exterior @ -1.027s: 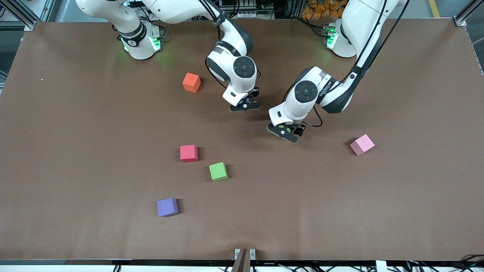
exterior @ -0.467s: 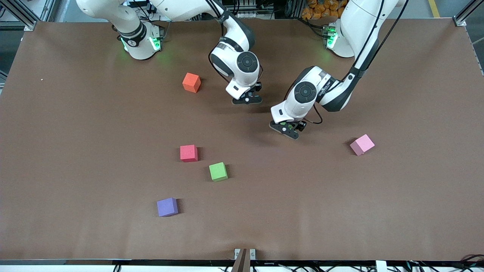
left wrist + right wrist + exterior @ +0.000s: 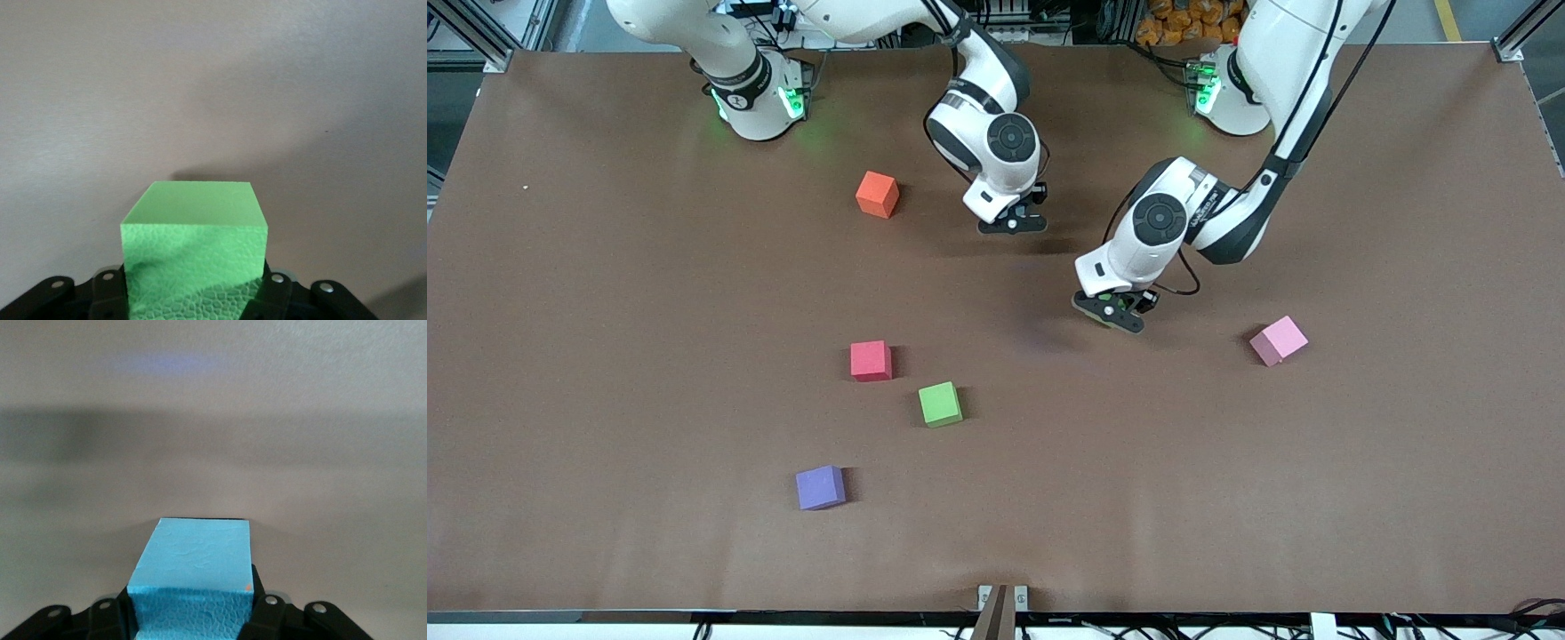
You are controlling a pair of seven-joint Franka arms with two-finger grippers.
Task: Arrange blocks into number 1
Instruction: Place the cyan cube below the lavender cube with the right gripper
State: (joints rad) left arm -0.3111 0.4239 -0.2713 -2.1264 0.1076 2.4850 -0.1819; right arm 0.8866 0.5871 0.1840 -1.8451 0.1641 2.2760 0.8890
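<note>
My left gripper (image 3: 1112, 313) (image 3: 193, 285) is low over the middle of the table, shut on a green block (image 3: 193, 227) whose sides its fingers press. My right gripper (image 3: 1011, 224) (image 3: 190, 608) hangs over the table near the orange cube and is shut on a light blue block (image 3: 197, 553). Loose on the table lie a red block (image 3: 870, 360), a second green block (image 3: 940, 404) and a pink block (image 3: 1278, 340). The pink one lies toward the left arm's end, beside my left gripper.
An orange cube (image 3: 877, 194) sits near the right arm's base, next to my right gripper. A purple cube (image 3: 820, 487) lies nearest the front camera. The brown table (image 3: 1360, 462) stretches bare toward the left arm's end.
My left gripper's fingers have closed onto the green block, and the hand shifted slightly toward the left arm's end. My right arm has drawn back toward its base, carrying the light blue block.
</note>
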